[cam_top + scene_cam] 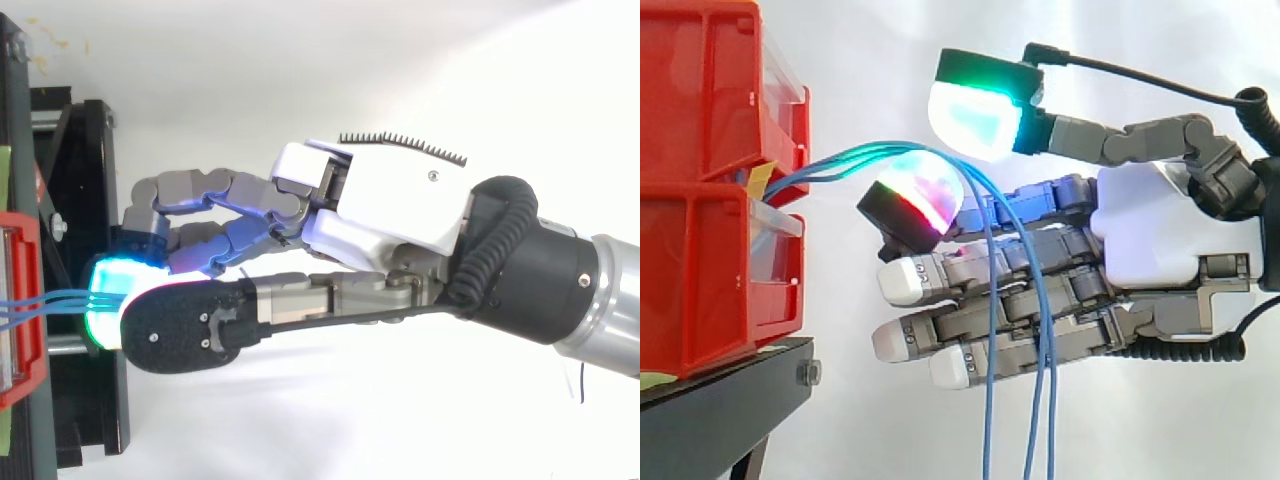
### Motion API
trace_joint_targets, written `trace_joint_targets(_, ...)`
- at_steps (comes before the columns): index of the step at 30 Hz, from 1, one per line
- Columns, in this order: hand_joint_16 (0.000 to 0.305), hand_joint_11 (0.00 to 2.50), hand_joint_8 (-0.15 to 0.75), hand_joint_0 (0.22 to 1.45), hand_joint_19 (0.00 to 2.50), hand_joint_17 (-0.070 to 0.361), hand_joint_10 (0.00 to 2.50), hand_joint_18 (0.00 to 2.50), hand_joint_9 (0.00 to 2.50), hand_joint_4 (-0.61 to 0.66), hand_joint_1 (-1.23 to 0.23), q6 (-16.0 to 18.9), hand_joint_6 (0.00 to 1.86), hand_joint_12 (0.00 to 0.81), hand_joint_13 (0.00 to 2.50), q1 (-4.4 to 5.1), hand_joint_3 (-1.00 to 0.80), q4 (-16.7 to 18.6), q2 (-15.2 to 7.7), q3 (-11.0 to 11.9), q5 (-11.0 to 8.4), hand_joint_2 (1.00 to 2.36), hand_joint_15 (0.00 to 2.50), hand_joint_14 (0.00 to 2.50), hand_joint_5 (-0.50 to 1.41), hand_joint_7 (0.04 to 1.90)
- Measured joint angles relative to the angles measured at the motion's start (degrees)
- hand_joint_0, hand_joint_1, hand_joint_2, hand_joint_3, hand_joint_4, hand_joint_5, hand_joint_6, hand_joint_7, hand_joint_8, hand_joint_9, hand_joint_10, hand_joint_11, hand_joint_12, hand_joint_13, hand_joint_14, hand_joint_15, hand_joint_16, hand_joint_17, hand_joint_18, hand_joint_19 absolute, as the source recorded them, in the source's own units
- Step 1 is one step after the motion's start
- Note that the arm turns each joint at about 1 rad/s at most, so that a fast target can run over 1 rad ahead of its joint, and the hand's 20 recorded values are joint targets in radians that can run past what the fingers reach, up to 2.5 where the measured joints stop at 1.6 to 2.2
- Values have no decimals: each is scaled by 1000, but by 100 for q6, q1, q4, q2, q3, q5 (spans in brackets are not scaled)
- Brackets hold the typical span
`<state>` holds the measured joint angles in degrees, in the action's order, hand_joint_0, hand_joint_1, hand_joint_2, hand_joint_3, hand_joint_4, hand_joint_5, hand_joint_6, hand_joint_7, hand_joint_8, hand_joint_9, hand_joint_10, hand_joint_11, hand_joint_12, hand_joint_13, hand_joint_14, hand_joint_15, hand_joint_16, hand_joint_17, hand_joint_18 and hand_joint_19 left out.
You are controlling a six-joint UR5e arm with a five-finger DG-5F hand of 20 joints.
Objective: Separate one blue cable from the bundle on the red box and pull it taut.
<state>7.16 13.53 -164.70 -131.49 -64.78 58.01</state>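
Hand (1150, 230) pinching blue cables (988, 400) between thumb and curled fingertip; remaining fingers straight.

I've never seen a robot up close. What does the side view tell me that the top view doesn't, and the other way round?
From the side: two red bins stand stacked, and the blue cables leave from between them, arch across the hand and hang straight down in loose lines. From above: the thick black and silver arm carries the hand, and the cables lie side by side as they leave the bin. In both: the hand meets the cables close to the red bins on their black stand.
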Motion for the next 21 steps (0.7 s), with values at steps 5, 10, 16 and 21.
trace_joint_targets(5,48,347,313,691,364,108,10,437,786,205,-702,0,503,355,450,0,-207,0,0,0,0,1017,139,5,-92,1262)
trace_joint_targets(10,47,351,301,723,361,106,10,414,753,196,-795,-1,503,347,423,0,-127,-1,0,0,0,1018,148,5,-97,1263)
trace_joint_targets(16,48,335,276,750,344,107,9,370,659,169,-875,-3,502,340,357,4,-99,2,0,1,0,1018,125,4,-115,1259)
trace_joint_targets(21,48,324,269,755,336,108,9,364,605,156,-901,-4,502,342,337,8,-135,0,-1,1,0,1017,123,4,-125,1258)
